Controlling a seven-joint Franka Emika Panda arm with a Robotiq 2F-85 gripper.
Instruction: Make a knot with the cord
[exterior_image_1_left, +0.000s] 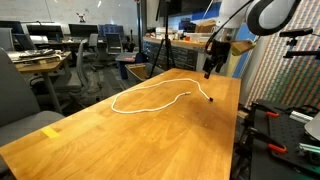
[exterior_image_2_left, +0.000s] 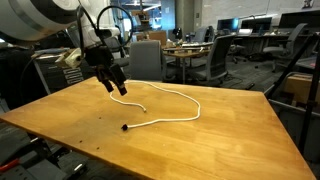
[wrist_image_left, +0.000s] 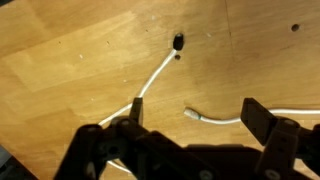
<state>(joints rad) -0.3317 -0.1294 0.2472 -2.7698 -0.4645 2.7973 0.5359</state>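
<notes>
While the gripper (wrist_image_left: 192, 110) hangs over the table (wrist_image_left: 60, 60) with its two fingers (wrist_image_left: 128, 122) spread wide apart and nothing between them in a grip, the cord (wrist_image_left: 155, 77) lies loose on the wood right below it. In the wrist view the plain white end (wrist_image_left: 189, 113) sits in the gap between the fingers and its strand runs off sideways past the one finger. A second strand slants away from beside the other finger and ends in the dark tip (wrist_image_left: 178, 42), which points forward, ahead of the fingers. Both ends therefore lie near the gripper (exterior_image_1_left: 212, 66), apart from each other. From there the cord (exterior_image_1_left: 114, 105) stretches away across the table (exterior_image_1_left: 120, 150) as one long, narrow open loop, its long axis running away from the gripper (exterior_image_2_left: 117, 86) and its rounded bend (exterior_image_2_left: 199, 110) lying farthest from it. Whether the strands cross anywhere along the loop I cannot tell. Counted: one gripper, one cord with two ends, one dark tip (exterior_image_2_left: 125, 127), one table (exterior_image_2_left: 235, 140).
</notes>
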